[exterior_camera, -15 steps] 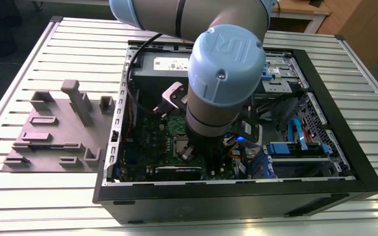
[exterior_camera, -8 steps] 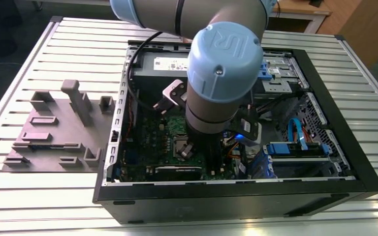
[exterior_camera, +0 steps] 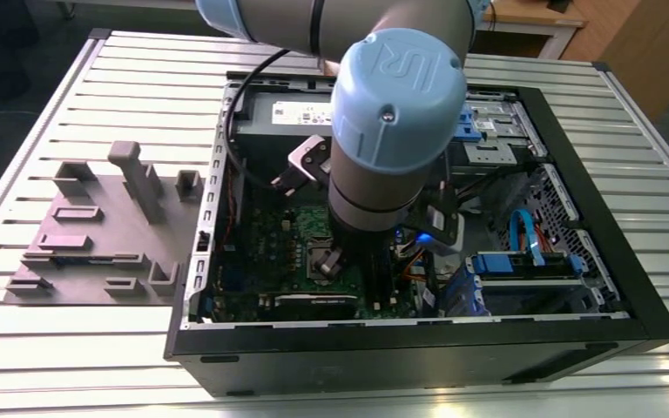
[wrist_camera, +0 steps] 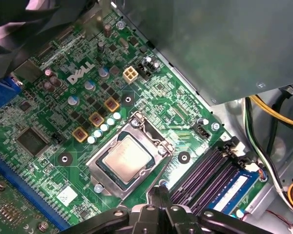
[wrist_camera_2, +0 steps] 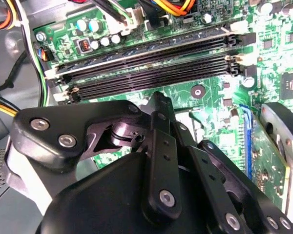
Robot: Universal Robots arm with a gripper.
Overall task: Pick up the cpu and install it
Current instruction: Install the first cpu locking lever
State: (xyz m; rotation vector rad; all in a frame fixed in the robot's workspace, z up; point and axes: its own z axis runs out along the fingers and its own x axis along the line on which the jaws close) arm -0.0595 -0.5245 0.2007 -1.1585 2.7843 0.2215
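- Slatted metal table, carrying an open computer case in the exterior view.
- Grey moulded fixture lying on the slats at 9 o'clock from the case, just beside its wall.
- Arm reaching down into the case from 12 o'clock, its blue cap over the middle.
- Large grey metal box at the 12 o'clock end of the case, bordering the green board.
- Long dark memory slots running across the board, near the socket.
- Gripper low over the board, at 6 o'clock from the blue cap in the exterior view; seemingly drawn closed with nothing between the tips, though the angle is poor.
- Dark square socket frame close to the gripper's tip.
- The cpu lying flat inside that frame, silvery top up, apart from the gripper.
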